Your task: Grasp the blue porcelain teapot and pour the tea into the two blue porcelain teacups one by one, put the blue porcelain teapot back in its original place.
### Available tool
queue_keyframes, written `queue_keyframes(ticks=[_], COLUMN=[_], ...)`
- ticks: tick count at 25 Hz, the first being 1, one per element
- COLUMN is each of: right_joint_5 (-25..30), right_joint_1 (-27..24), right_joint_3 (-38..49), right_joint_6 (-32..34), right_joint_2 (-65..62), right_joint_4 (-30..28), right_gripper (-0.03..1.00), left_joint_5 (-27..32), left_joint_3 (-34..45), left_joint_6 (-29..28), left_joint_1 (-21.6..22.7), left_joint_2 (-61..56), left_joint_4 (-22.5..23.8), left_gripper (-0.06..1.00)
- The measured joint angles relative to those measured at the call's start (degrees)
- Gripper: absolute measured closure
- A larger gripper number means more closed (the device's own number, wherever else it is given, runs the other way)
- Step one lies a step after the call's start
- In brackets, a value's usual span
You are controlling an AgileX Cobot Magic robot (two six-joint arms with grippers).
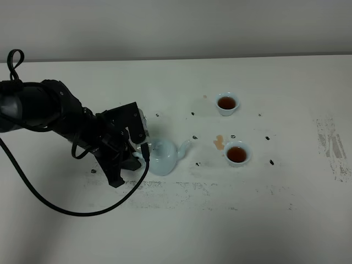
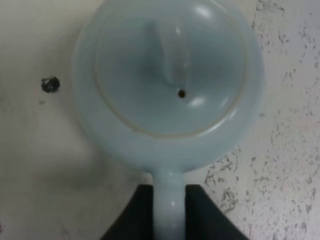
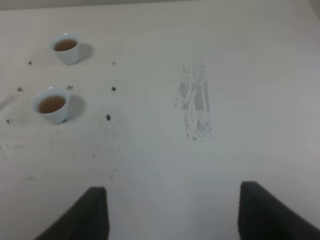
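A teapot (image 1: pixel 163 156) stood on the surface (image 1: pixel 286 209), left of two teacups, its spout turned toward them. The far teacup (image 1: pixel 226 103) sat behind the near teacup (image 1: pixel 237 153), both holding tea. A small spill (image 1: pixel 219 142) lay just left of the near teacup. The left hand (image 1: pixel 135 152) flanked the teapot's handle.

Soft even light; faint shadows; left wrist view blurry, perhaps too close.
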Motion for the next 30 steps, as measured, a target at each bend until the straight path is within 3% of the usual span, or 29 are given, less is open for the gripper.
queue_keyframes(ticks=[8, 12, 24, 30], right_joint_5=[0.0, 0.0, 0.0, 0.0], right_joint_1=[0.0, 0.0, 0.0, 0.0], right_joint_3=[0.0, 0.0, 0.0, 0.0], right_joint_6=[0.0, 0.0, 0.0, 0.0], right_joint_2=[0.0, 0.0, 0.0, 0.0], right_joint_4=[0.0, 0.0, 0.0, 0.0], right_gripper=[0.43, 0.43, 0.43, 0.43], left_joint_5=[-0.18, -0.41, 0.76, -10.41], left_joint_3=[0.0, 0.0, 0.0, 0.0], left_joint_6=[-3.27, -5.63, -12.94, -32.33], left_joint_1=[0.0, 0.0, 0.0, 0.19], left_joint_2=[-0.25, -1.58, -12.59, -13.86], left_joint_4=[0.05, 0.97, 3.01, 6.63], left_gripper=[0.3, 0.18, 0.19, 0.21])
